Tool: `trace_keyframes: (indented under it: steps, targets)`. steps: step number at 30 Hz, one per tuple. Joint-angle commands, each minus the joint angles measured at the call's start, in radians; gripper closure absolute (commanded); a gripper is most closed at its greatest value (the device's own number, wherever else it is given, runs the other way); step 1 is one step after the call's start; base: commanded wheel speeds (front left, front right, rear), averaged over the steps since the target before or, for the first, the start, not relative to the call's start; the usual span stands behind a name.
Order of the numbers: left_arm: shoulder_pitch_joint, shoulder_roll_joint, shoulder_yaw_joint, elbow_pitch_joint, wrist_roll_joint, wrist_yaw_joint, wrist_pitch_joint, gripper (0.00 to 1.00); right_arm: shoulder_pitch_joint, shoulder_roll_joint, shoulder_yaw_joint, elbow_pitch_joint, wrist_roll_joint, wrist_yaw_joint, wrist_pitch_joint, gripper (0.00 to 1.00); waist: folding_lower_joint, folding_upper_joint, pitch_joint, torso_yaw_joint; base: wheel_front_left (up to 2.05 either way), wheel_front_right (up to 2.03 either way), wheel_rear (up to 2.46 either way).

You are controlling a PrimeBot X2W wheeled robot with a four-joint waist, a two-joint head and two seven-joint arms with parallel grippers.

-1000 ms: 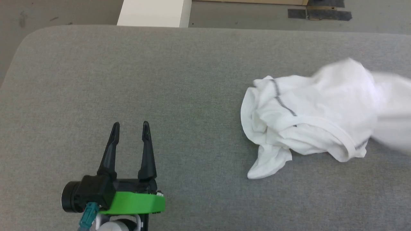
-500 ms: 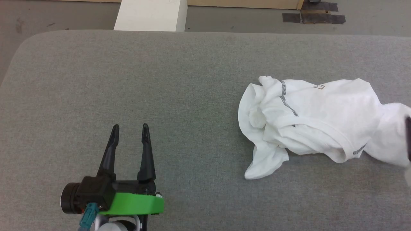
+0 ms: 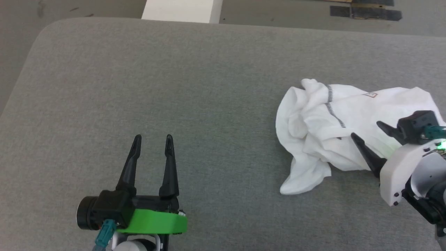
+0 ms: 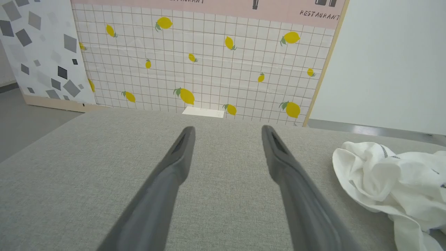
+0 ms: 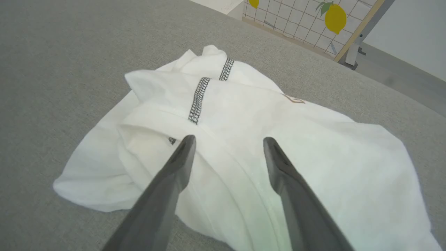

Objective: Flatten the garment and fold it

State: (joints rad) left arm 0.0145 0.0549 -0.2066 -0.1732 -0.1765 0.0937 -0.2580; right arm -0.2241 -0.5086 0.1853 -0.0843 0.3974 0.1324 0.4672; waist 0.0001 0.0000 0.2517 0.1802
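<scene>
Nearest us, our left gripper (image 3: pixel 153 137) hovers over bare grey cloth. Its fingers are parted and hold nothing, and it is well apart from the garment. Our right gripper (image 5: pixel 229 138) is spread about as wide and is also empty, poised low over the garment (image 3: pixel 362 108). The garment lies in a crumpled heap on the right side of the padded table (image 3: pixel 209 87).

The right fingers straddle the ribbed collar (image 5: pixel 226 153). If we close here, we judge that we may pinch several layers at once, because the fabric is folded over itself. A lift would then drag the whole bundle instead of opening it. A tip driven too deep could catch the table cover (it looks coarse enough to grab). With the left arm this far off, a one-handed pull would likely slide the heap rather than spread it.

The shirt is thin, limp and white, and it falls in soft rounded folds. The collar is a thicker band. Dark zigzag stitching (image 5: pixel 198 99) runs along a seam, and farther on sits a small brown-bordered patch (image 5: pixel 296 100). The table cover is a matte grey weave with a rounded corner. Past its far edge stands a white block (image 3: pixel 181 8), and behind that a lemon-printed grid panel (image 4: pixel 209 62).
</scene>
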Motion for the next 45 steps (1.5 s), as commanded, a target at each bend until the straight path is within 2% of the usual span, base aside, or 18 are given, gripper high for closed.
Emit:
trace_keyframes:
  steps: [1, 4, 5, 7, 8, 11, 15, 20, 23, 27, 31, 33, 34, 35, 36, 41, 45]
  targets:
    - [-0.017, -0.005, 0.0, -0.001, -0.009, 0.004, -0.004, 0.0, -0.028, -0.022, 0.028, 0.018, 0.003, -0.002, 0.006, 0.0, -0.0001, 0.0, 0.026, 0.031, 0.0, 0.0, 0.0]
    - [-0.021, -0.005, -0.004, 0.002, -0.011, 0.005, -0.004, 0.0, -0.052, -0.052, 0.078, 0.068, 0.013, -0.002, 0.009, 0.0, -0.0001, 0.0, 0.033, 0.044, 0.0, 0.0, 0.0]
    - [-0.022, -0.005, -0.005, 0.004, -0.011, 0.007, -0.004, 0.0, -0.058, -0.063, 0.1, 0.088, 0.018, -0.002, 0.015, 0.03, -0.0001, 0.0, 0.032, 0.047, 0.0, 0.0, 0.0]
    - [-0.023, -0.005, -0.007, 0.007, -0.014, 0.01, -0.004, 0.0, -0.073, -0.078, 0.126, 0.117, 0.022, -0.002, 0.011, 0.91, -0.0001, 0.0, 0.029, 0.049, 0.0, 0.0, 0.0]
    - [-0.023, -0.005, -0.008, 0.009, -0.015, 0.011, -0.004, 0.0, -0.079, -0.083, 0.137, 0.127, 0.019, -0.002, 0.003, 1.0, -0.0001, 0.0, 0.024, 0.049, 0.0, 0.0, 0.0]
    - [-0.017, -0.005, -0.006, 0.016, -0.016, 0.011, -0.004, 0.0, -0.106, -0.077, 0.148, 0.136, 0.032, -0.002, -0.04, 1.0, -0.0001, 0.0, -0.001, 0.037, 0.0, 0.0, 0.0]
    - [-0.006, -0.005, 0.004, 0.02, -0.012, 0.003, -0.004, 0.0, -0.137, -0.063, 0.149, 0.083, 0.066, -0.002, -0.074, 1.0, -0.0001, 0.0, -0.037, 0.008, 0.0, 0.0, 0.0]
    - [0.008, -0.005, 0.021, 0.017, -0.014, -0.003, -0.004, 0.0, -0.11, -0.079, 0.194, -0.061, 0.176, -0.002, -0.008, 1.0, -0.0001, 0.0, -0.07, -0.039, 0.0, 0.0, 0.0]
    - [0.015, -0.005, 0.02, 0.016, -0.018, -0.004, -0.004, 0.0, -0.027, -0.144, 0.249, -0.159, 0.268, -0.002, 0.093, 1.0, -0.0001, 0.0, -0.076, -0.057, 0.0, 0.0, 0.0]
    - [0.016, -0.005, 0.02, 0.011, -0.024, -0.001, -0.004, 0.0, 0.133, -0.204, 0.269, -0.219, 0.347, -0.002, 0.18, 1.0, -0.0001, 0.0, -0.069, -0.068, 0.0, 0.0, 0.0]
    - [0.013, -0.005, 0.014, 0.008, -0.029, 0.0, -0.004, 0.0, 0.285, -0.209, 0.271, -0.209, 0.393, -0.002, 0.236, 1.0, -0.0001, 0.0, -0.05, -0.072, 0.0, 0.0, 0.0]
    - [0.009, -0.005, 0.01, 0.01, -0.03, -0.001, -0.004, 0.0, 0.321, -0.205, 0.269, -0.196, 0.377, -0.002, 0.242, 1.0, -0.0001, 0.0, -0.044, -0.07, 0.0, 0.0, 0.0]
    - [0.007, -0.005, 0.01, 0.012, -0.03, -0.001, -0.004, 0.0, 0.328, -0.2, 0.27, -0.194, 0.363, -0.002, 0.237, 0.73, -0.0001, 0.0, -0.043, -0.07, 0.0, 0.0, 0.0]
    - [0.006, -0.005, 0.011, 0.013, -0.03, 0.0, -0.004, 0.0, 0.328, -0.192, 0.266, -0.193, 0.352, -0.002, 0.226, 0.57, -0.0001, 0.0, -0.043, -0.071, 0.0, 0.0, 0.0]
    - [0.005, -0.005, 0.013, 0.015, -0.03, 0.0, -0.004, 0.0, 0.322, -0.179, 0.26, -0.194, 0.341, -0.002, 0.209, 0.0, -0.0001, 0.0, -0.044, -0.074, 0.0, 0.0, 0.0]
    - [0.014, -0.005, 0.025, 0.021, -0.026, -0.002, -0.004, 0.0, 0.239, -0.125, 0.211, -0.234, 0.306, -0.002, 0.101, 0.0, -0.0001, 0.0, -0.062, -0.09, 0.0, 0.0, 0.0]
    - [0.023, -0.005, 0.033, 0.017, -0.021, -0.006, -0.004, 0.0, 0.194, -0.049, 0.097, -0.26, 0.271, -0.002, -0.027, 0.0, -0.0001, 0.0, -0.072, -0.102, 0.0, 0.0, 0.0]
